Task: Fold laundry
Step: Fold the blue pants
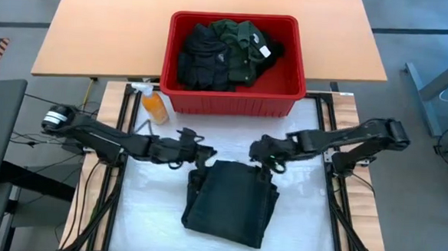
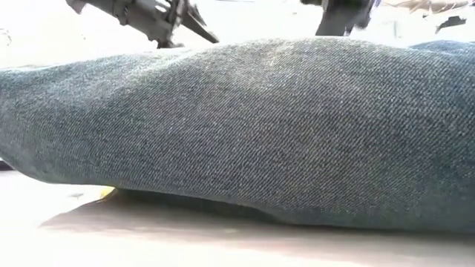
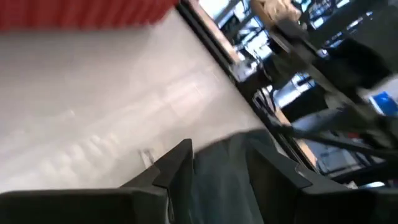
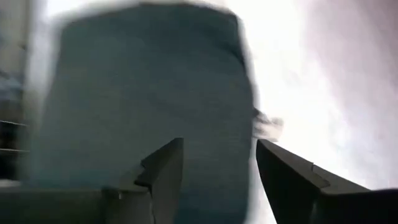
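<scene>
A folded dark garment (image 1: 230, 201) is laid on the white table cover (image 1: 150, 214), filling the low view. At its far corners the left gripper (image 1: 199, 156) and right gripper (image 1: 266, 162) are seen, fingers spread, gripping nothing. Beyond, an orange spray bottle (image 1: 153, 104) is set beside the red basket (image 1: 231, 101) in which more garments (image 1: 226, 53) are heaped.

Folded garment (image 1: 230, 203) on table (image 1: 150, 214), between both hands, basket (image 1: 231, 103) behind.
</scene>
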